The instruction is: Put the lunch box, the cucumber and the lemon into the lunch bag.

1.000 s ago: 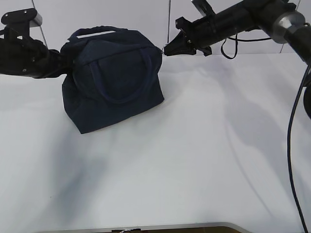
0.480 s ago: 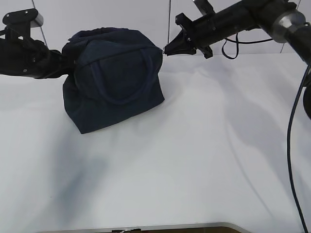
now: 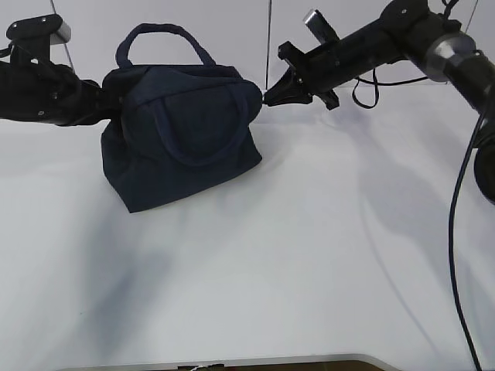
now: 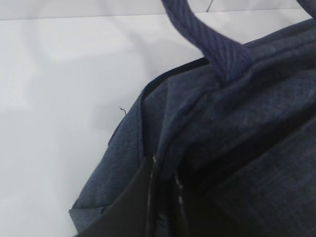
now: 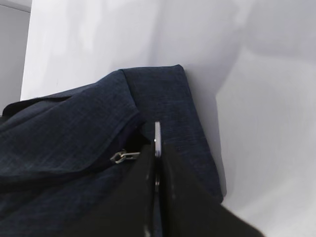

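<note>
Lunch bag (image 3: 182,135) upright — both arms at ends.

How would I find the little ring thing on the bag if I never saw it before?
Start at the big navy bag on the white table. Go to its end by the right gripper, whose shut tips pinch a metal ring. It's the only shiny silver bit against all the dark cloth.

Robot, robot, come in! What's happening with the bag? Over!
Left gripper shut on the lunch bag at its left end. Right gripper shut on the ring pull at its right end. No food in view.
</note>
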Tool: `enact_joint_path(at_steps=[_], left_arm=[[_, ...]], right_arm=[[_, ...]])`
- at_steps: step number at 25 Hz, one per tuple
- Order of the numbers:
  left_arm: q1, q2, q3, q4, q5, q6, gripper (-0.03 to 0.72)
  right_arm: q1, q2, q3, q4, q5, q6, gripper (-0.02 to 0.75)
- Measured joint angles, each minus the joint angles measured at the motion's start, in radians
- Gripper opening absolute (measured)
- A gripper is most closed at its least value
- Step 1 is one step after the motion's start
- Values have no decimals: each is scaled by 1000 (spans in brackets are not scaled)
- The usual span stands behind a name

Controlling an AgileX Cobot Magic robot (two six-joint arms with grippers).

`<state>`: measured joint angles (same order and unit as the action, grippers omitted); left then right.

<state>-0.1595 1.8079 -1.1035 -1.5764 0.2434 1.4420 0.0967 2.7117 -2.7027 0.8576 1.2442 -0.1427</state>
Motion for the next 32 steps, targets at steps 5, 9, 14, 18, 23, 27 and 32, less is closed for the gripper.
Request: enact_joint_path(at_steps=[5, 9, 14, 18, 23, 27, 32], left_arm=[[0, 0, 0, 2, 16, 0, -8], [0, 0, 0, 6, 32, 0, -6], [0, 0, 0, 10, 67, 0, 2], [0, 2, 0, 17, 113, 0, 119], [0, -6, 0, 49, 160, 0, 400], [2, -48, 0, 187, 220, -42, 455], [2, -136, 2, 402, 286, -144, 465]], right_arm=[[0, 2, -15, 6, 0, -19, 5], [0, 2, -51, 32, 0, -23, 5], [0, -24, -91, 53, 0, -23, 5], [0, -32, -97, 59, 0, -23, 5], [12, -32, -97, 61, 0, -22, 5], [14, -32, -97, 63, 0, -22, 5], [14, -32, -97, 63, 0, -22, 5]])
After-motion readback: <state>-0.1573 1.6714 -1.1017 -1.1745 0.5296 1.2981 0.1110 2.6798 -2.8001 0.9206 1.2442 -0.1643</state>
